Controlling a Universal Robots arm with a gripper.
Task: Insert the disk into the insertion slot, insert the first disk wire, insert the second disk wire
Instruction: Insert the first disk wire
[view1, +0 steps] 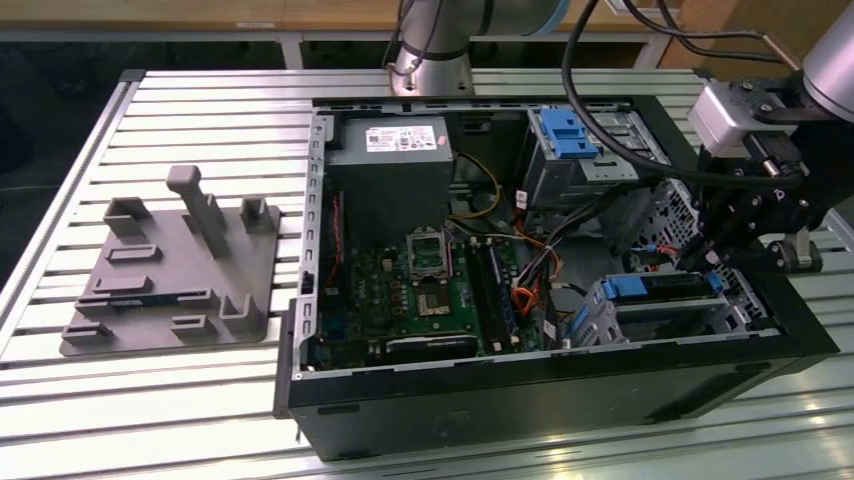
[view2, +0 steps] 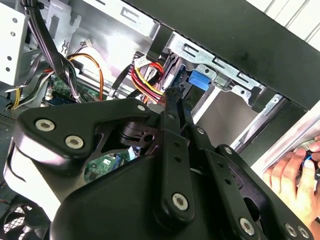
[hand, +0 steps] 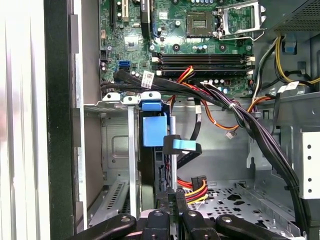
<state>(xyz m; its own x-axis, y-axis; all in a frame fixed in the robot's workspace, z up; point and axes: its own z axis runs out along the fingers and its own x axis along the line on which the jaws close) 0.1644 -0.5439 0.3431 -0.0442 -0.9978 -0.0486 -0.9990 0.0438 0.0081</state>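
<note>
Disk (view1: 661, 287), a flat drive framed in bright blue plastic, sits inside the boxy perforated sheet-metal cage (view1: 603, 318). The cage stands toward the exterior view's right in the open black computer case (view1: 534, 405) on a ribbed metal table (view1: 147, 420). The gripper (hand: 174, 198) hangs just beside the cage, jaws close together; whether they pinch anything I cannot tell. Red, yellow and black wires (hand: 196, 184) lie near its tips.

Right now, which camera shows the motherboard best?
The exterior view: nearly the whole motherboard lies in sight. The first wrist view shows the part around its memory slots; the second wrist view catches a green sliver among cables.
</note>
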